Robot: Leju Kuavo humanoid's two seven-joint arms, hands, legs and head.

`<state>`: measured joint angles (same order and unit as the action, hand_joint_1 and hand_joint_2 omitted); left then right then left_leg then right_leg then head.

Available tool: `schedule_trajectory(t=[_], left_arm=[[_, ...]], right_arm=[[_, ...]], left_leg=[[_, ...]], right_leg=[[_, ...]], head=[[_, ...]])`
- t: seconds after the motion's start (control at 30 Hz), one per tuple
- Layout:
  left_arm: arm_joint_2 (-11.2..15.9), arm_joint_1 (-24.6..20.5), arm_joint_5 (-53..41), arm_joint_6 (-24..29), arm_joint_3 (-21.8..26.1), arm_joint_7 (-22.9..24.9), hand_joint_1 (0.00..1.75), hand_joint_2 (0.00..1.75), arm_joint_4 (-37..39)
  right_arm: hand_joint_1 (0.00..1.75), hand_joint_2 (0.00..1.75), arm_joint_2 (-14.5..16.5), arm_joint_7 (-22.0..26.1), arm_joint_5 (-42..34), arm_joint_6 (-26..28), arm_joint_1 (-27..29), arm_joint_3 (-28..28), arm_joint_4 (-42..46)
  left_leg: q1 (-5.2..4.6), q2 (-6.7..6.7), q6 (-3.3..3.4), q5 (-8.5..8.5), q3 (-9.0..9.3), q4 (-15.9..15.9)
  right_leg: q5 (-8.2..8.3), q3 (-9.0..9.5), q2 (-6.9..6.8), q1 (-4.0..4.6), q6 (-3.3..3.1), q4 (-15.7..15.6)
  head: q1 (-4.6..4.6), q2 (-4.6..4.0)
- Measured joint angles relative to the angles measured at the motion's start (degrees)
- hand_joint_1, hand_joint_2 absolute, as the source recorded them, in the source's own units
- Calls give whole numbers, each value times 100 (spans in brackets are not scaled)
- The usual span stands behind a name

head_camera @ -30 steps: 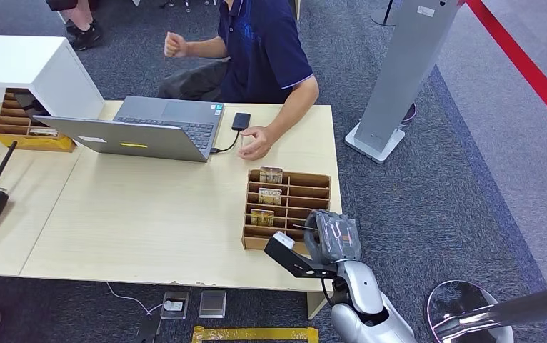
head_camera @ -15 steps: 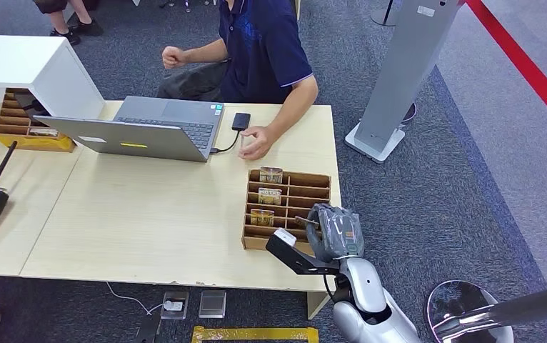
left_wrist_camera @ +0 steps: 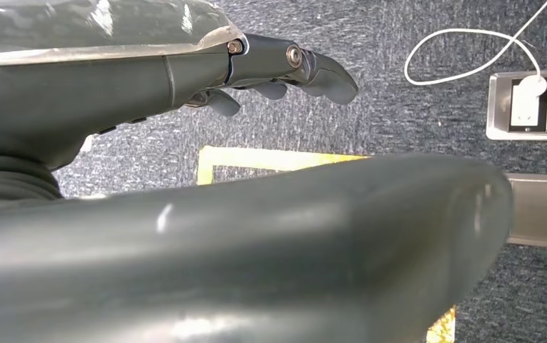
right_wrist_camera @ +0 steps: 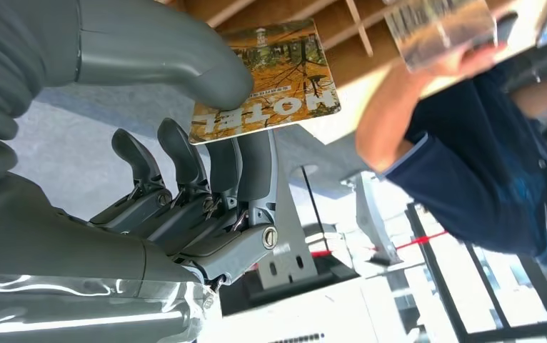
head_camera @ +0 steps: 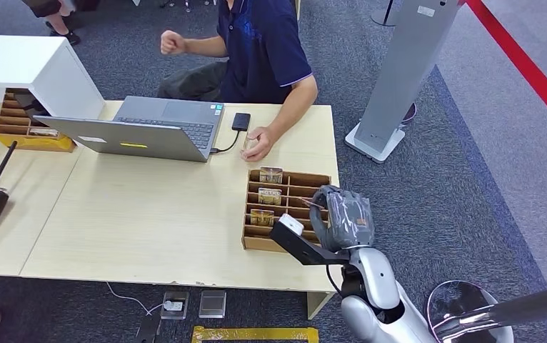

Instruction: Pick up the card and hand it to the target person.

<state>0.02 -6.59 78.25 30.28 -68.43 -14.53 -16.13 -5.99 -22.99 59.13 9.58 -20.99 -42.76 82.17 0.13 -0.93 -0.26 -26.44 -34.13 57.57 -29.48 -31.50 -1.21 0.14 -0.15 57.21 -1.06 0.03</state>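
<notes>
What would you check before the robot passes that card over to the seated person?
1. Card held: ok. The right hand pinches the hotel card between thumb and fingers.
2. Card clear of the wooden organizer: cannot tell; the hand hides it in the head view.
3. Person ready to receive: not ok. The person's hand on the table already holds something.
4. Path to the person: ok. Only the organizer lies between.
5. Left hand out of the way: ok. It hangs over the floor, holding nothing.
</notes>
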Motion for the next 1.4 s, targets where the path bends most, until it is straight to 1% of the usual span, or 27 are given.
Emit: schedule_trajectory(t=[0.13,0.23,0.37,0.5,0.57,0.77,0.83,0.93,1.0,1.23,1.4], left_arm=[[0,0,25,22,0,-1,0,0,0],[0,0,30,18,0,-4,0,0,0],[0,-4,-9,-16,-2,-13,0,0,0],[0,-6,-38,-31,-4,-39,0,0,0],[0,-10,-52,-39,-4,-42,0,0,0],[0,-31,-154,-109,-19,-42,0,0,0],[1,-35,-184,-132,-40,-42,0,0,0],[2,-39,-231,-159,-75,-52,0,0,0],[2,-42,-244,-165,-93,-57,0,0,0],[2,-46,-290,-165,-121,-91,0,0,0],[2,-50,-327,-187,-154,-110,0,0,1]], right_arm=[[145,175,-89,-61,96,21,-25,42,318],[146,175,-136,2,6,128,-89,120,483],[144,175,-168,302,-286,501,-344,232,497],[138,175,-150,609,-261,1003,-668,309,340],[136,175,-107,747,-260,1149,-827,332,206],[153,175,155,1021,-153,1420,-1357,398,-499],[153,175,261,1113,-161,1494,-1516,408,-783],[148,175,426,1259,-196,1640,-1766,411,-1273],[147,175,536,1323,-195,1730,-1930,414,-1601],[151,175,889,1405,-123,1870,-2394,411,-2632],[149,175,1132,1405,6,1912,-2703,404,-3328]], left_leg=[[0,0,0,0,0,0],[0,0,0,0,0,0],[0,0,0,1,0,0],[0,1,0,1,0,0],[0,1,0,1,-1,0],[0,1,-1,1,-2,0],[0,1,-1,2,-2,0],[0,1,-1,2,-2,0],[0,1,-1,2,-2,0],[0,1,-1,2,-3,0],[0,1,-1,2,-3,0]], right_leg=[[0,0,0,0,0,0],[0,1,0,0,0,0],[1,1,0,0,1,1],[2,2,0,0,0,2],[2,2,0,0,0,2],[2,2,-1,1,0,3],[2,2,-1,1,0,3],[2,2,-1,1,0,4],[2,2,-2,1,0,4],[2,1,-2,1,0,4],[2,0,-1,1,0,4]], head=[[-1,-1],[0,-1],[-1,-1],[0,-1],[-1,-1],[-1,0],[1,-1],[1,-1],[1,-1],[1,0],[-3,-1]])
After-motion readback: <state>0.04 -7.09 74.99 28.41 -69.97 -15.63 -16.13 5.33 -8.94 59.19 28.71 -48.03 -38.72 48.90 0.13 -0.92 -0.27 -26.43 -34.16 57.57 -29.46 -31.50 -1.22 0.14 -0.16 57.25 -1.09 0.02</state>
